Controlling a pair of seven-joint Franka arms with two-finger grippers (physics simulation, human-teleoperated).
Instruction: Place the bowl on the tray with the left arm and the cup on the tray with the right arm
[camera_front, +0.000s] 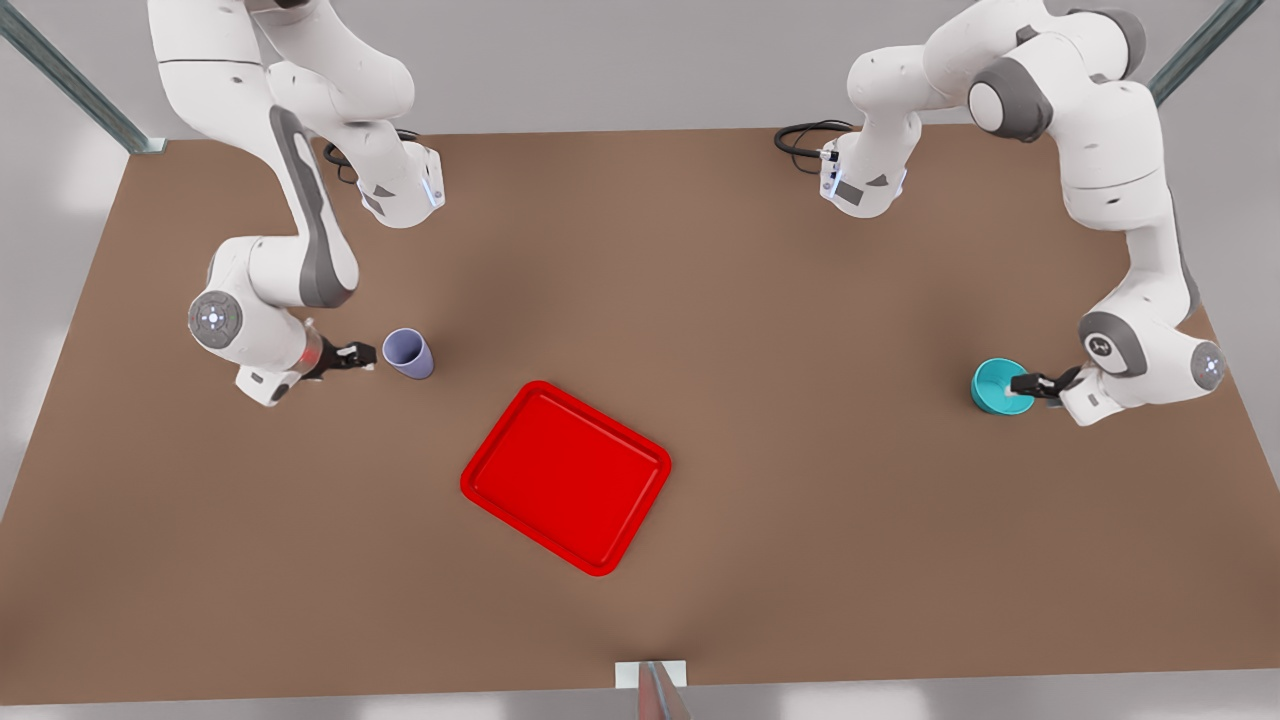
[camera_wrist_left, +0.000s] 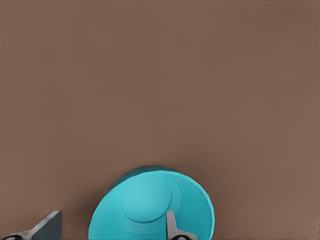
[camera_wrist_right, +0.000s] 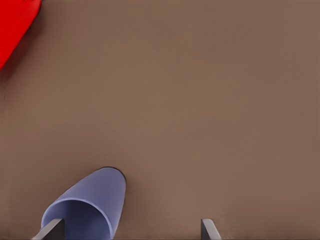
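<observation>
On the brown table (camera_front: 760, 330), toward the front view's right, the teal bowl (camera_front: 994, 385) sits upright on the surface, and the left gripper (camera_front: 1022, 384) reaches over it from the right side. From the left wrist view the bowl (camera_wrist_left: 150, 210) lies between the fingers, one finger (camera_wrist_left: 171, 225) standing over the bowl's inside near its rim and the other (camera_wrist_left: 49, 226) outside the wall with a gap to it, so the jaws are spread and straddle the rim without clamping it. Toward the front view's left the lavender cup (camera_front: 409, 353) stands upright on the table, and the right gripper (camera_front: 366, 355) is just beside it, on the cup's left. From the right wrist view the cup (camera_wrist_right: 89, 207) is close to one finger (camera_wrist_right: 50, 230), whose tip lies over the cup's mouth at the rim, while the other finger (camera_wrist_right: 209, 230) is well apart over bare table; these jaws are also spread wide and hold nothing. Between the two, nearer the front edge of the table, lies the red tray (camera_front: 500, 455), turned at an angle to the table's sides and well apart from both bowl and cup; a corner of it (camera_wrist_right: 15, 22) shows in the right wrist view. Black cables (camera_front: 805, 138) lie coiled by the base of the arm at the far right.
</observation>
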